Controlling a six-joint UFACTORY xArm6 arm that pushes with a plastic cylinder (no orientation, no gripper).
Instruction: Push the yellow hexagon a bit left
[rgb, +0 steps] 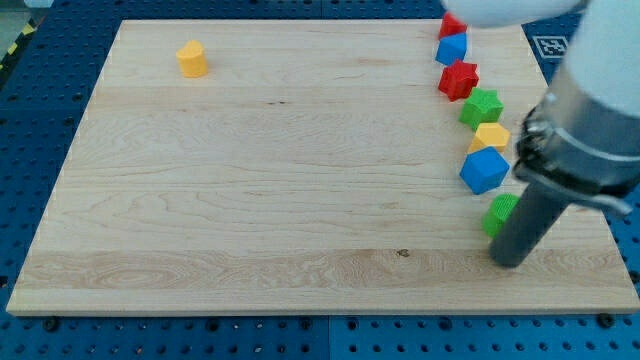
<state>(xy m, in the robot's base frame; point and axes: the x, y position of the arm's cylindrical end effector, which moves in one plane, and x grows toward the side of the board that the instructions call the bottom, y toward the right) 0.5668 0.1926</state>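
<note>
Up in the upper left of the frame, alone on the wooden board (250, 200), sits a yellow heart (192, 59), well apart from everything else. I have no fingers to open or shut, only the rod, and my tip (510, 262) rests on the board at the lower right, touching or just beside a green block (500, 213) whose shape the rod partly hides. The hexagon lies a short way up the frame from my tip, just beyond the blue cube. To nudge it left I judge I must first come round to its right side.

Along the right edge runs a column: a red block (452, 25) at the top, cut off by the arm, then a blue block (452, 47), a red star (459, 80), a green star (482, 106), the yellow hexagon (491, 136) and a blue cube (484, 170).
</note>
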